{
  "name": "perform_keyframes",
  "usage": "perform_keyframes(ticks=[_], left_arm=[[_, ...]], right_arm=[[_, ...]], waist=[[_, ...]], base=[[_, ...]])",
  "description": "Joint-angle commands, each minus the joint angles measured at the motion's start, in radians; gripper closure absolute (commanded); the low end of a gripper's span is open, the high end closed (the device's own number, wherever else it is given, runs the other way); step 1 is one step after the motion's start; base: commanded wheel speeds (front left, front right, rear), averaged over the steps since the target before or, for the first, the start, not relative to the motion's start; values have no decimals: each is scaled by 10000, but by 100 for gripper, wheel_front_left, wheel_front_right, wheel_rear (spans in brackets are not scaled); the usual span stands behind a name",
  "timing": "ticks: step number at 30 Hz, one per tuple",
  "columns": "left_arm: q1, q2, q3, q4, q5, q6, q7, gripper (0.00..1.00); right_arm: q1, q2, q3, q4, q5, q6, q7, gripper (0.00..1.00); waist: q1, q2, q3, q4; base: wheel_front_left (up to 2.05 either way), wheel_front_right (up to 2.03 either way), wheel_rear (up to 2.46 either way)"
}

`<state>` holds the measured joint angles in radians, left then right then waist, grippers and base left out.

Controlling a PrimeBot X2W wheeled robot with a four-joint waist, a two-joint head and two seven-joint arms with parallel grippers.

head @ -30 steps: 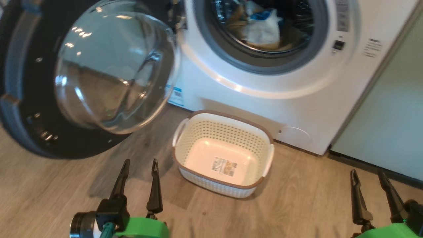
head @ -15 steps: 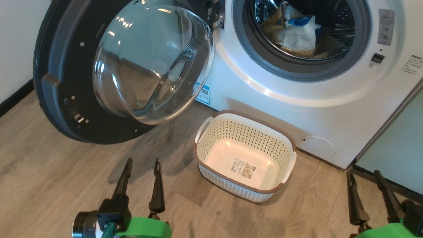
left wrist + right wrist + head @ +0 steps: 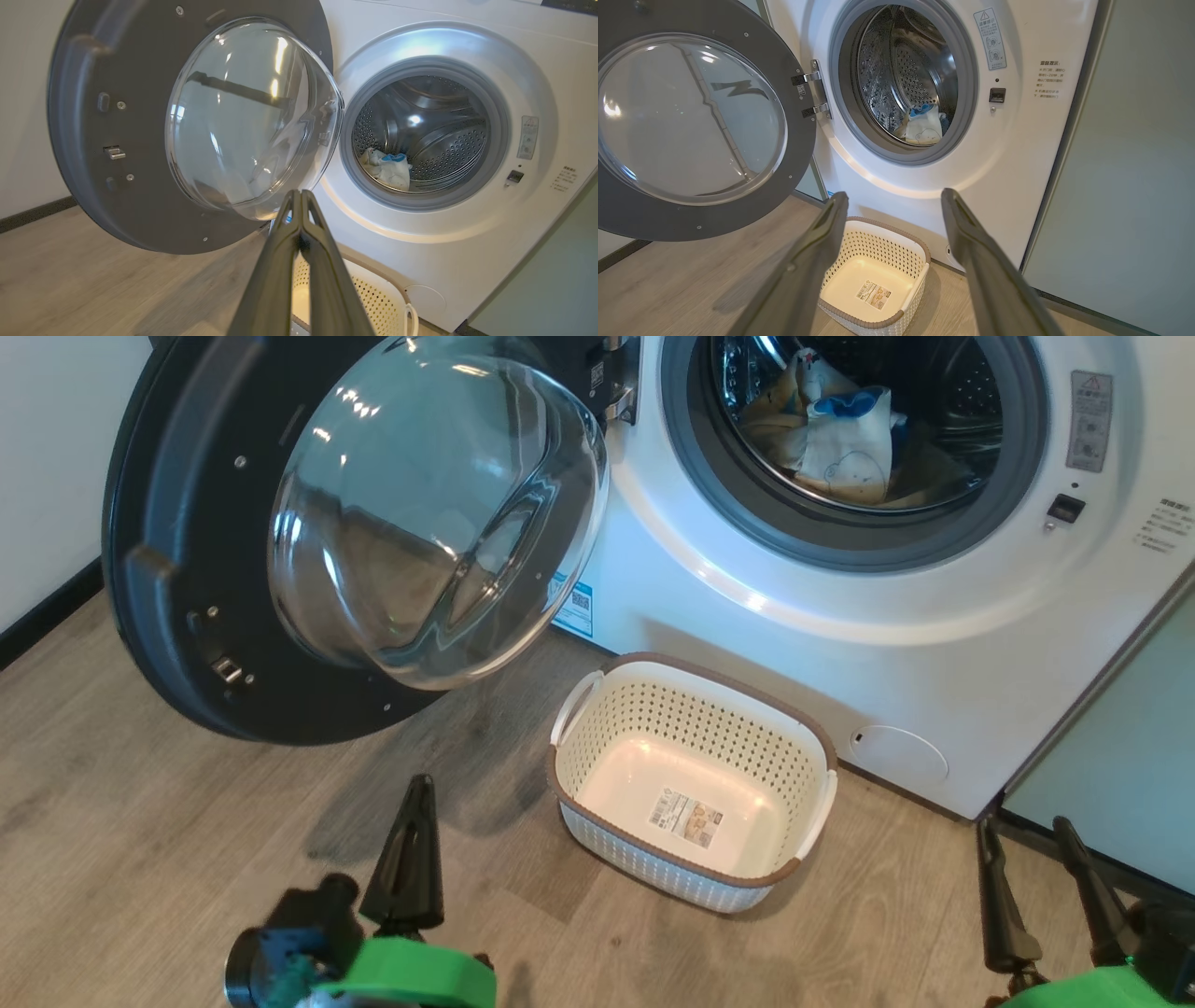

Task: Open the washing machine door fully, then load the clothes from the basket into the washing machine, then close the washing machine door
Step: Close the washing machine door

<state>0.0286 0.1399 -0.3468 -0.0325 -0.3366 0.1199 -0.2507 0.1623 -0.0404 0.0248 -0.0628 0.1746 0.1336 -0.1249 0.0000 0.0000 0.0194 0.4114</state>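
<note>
Both grippers sit low and near me: left gripper (image 3: 419, 791) pinched together, right gripper (image 3: 1021, 827) spread apart. I see the basket (image 3: 693, 670) on the wood floor (image 3: 140, 821) between them, just before the washing machine (image 3: 840, 644). Its drum (image 3: 976, 378) holds the clothes (image 3: 845, 439). Far left, the washing machine door (image 3: 187, 616) hangs swung wide.

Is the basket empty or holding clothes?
Empty. The basket shows its bare floor and label; the clothes lie in the washing machine.
</note>
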Motion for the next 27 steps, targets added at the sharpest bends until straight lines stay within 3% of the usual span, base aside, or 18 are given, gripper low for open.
perform_keyframes(ticks=[1,7,16,22,27], left_arm=[[-369,-161,522,-460,-418,-251,-111,100],[-360,-556,1051,-857,-2276,-1163,-111,100],[-800,-598,2045,-1852,-4719,-1862,151,100],[-1907,-61,3484,-2465,-6694,-2096,654,100],[-3030,676,4743,-1779,-8153,-2159,1161,100]], right_arm=[[-204,-128,183,-325,2,-29,35,0],[-161,-131,167,-350,116,-29,53,0],[-87,-122,102,-467,324,-29,131,0],[-100,-121,59,-608,471,-29,243,0],[-179,-195,58,-720,563,-29,289,0]], waist=[[0,0,-16,9],[0,0,-56,17],[0,0,-10,97],[0,0,184,213],[0,0,390,199]], base=[[0,0,0],[0,0,0],[0,0,0],[0,0,0],[0,0,0]])
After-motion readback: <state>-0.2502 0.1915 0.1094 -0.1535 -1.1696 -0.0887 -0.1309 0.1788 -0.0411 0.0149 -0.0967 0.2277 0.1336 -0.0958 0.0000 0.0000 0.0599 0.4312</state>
